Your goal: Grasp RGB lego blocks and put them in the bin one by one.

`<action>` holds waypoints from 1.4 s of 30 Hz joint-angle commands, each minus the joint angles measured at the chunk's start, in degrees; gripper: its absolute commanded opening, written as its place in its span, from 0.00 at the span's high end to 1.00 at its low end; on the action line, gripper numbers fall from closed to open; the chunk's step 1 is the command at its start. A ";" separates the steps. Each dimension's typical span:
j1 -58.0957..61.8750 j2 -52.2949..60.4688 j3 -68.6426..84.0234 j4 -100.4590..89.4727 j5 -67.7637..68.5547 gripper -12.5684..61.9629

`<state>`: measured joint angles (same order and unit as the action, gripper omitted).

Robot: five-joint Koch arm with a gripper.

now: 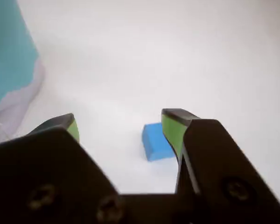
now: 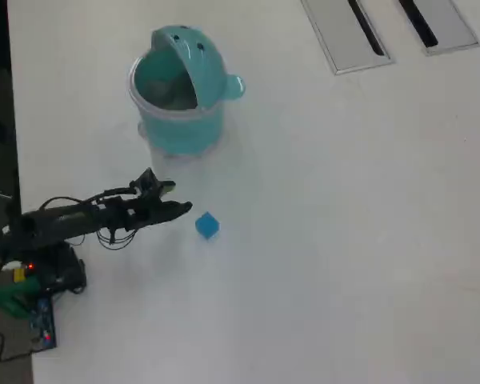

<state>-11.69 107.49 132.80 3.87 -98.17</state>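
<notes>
1. Gripper (image 1: 121, 125) is hovering with its green-padded jaws spread apart, holding nothing.
2. Small blue plastic cube block (image 1: 155, 141) is lying on the white table (image 2: 344, 240), just beside one jaw, apart from the teal round plastic bin (image 2: 178, 120).
3. Block is looking light, rigid and slick; pinching its flat opposite faces seems best.

In the overhead view, bare bench (image 2: 344, 240) lies open right of the blue block (image 2: 207, 226); the bin (image 2: 180, 92) stands farther off, well apart. The gripper (image 2: 182, 197) jaws stand parted.

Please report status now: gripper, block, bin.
Gripper open, empty, just short of blue block. Block on table, near the right-hand jaw in wrist view. Bin upright, apart. Nothing in the way.
</notes>
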 commanded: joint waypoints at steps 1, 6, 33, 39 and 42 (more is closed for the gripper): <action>0.18 -2.55 -5.89 0.09 -2.02 0.40; 3.43 -9.49 -8.26 0.09 -5.45 0.40; 7.29 -30.67 -15.82 -4.13 -5.10 0.49; 5.63 -28.12 -17.31 -6.86 1.14 0.65; 4.48 -24.17 -17.23 -6.77 3.43 0.67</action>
<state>-6.50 78.57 119.62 0.88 -96.06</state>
